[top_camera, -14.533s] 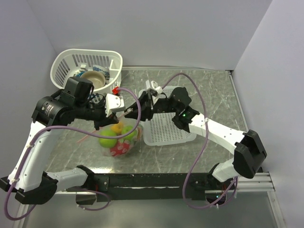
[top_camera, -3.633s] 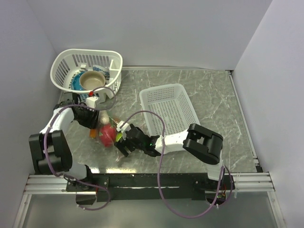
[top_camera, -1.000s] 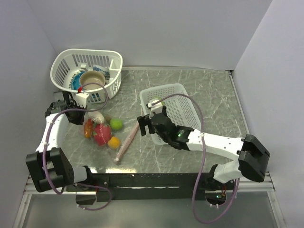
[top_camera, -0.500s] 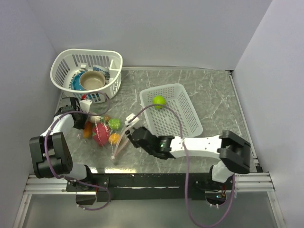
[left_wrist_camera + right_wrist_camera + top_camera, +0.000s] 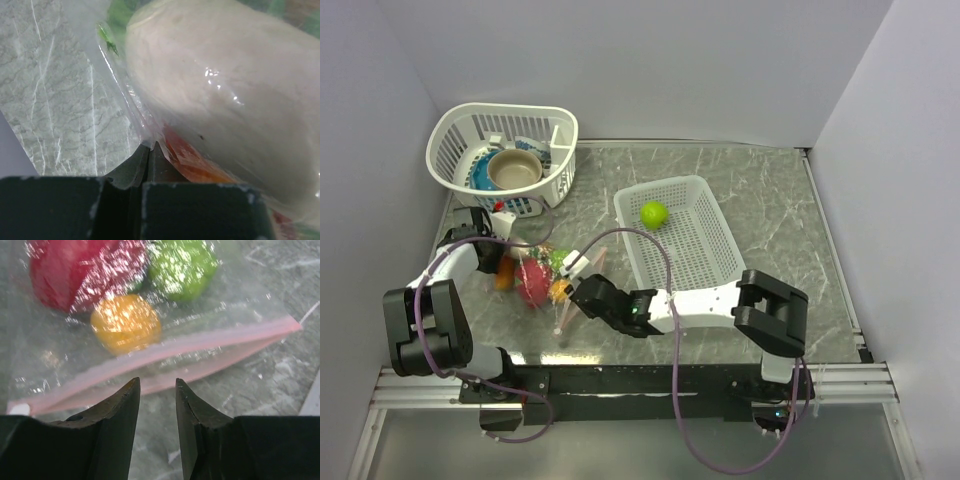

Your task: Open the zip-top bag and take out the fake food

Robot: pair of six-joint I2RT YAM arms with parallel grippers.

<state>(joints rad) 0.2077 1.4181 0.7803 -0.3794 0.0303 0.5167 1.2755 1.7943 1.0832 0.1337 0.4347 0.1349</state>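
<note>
The clear zip-top bag [image 5: 527,265] lies on the table's left side, its pink zip strip [image 5: 563,318] facing the right arm. Inside are fake food pieces: a red one [image 5: 75,270], a lime-green ball [image 5: 182,265] and an orange ball [image 5: 125,322]. A pale piece [image 5: 225,90] fills the left wrist view. My left gripper [image 5: 150,145] is shut on the bag's plastic at its far-left corner. My right gripper [image 5: 157,384] is open, its tips just short of the zip strip [image 5: 165,356], with only table between them. One lime-green ball [image 5: 653,213] lies in the rectangular basket.
The white rectangular basket [image 5: 705,260] stands right of the bag. A round white basket [image 5: 455,135] with a tan bowl [image 5: 514,169] on a blue plate sits at the back left. Walls close in the table at the back and on both sides.
My right gripper let a lime-green ball go into the rectangular basket, swung back left and down to the bag's zip strip, and its jaws narrowed. The left gripper kept its hold.
</note>
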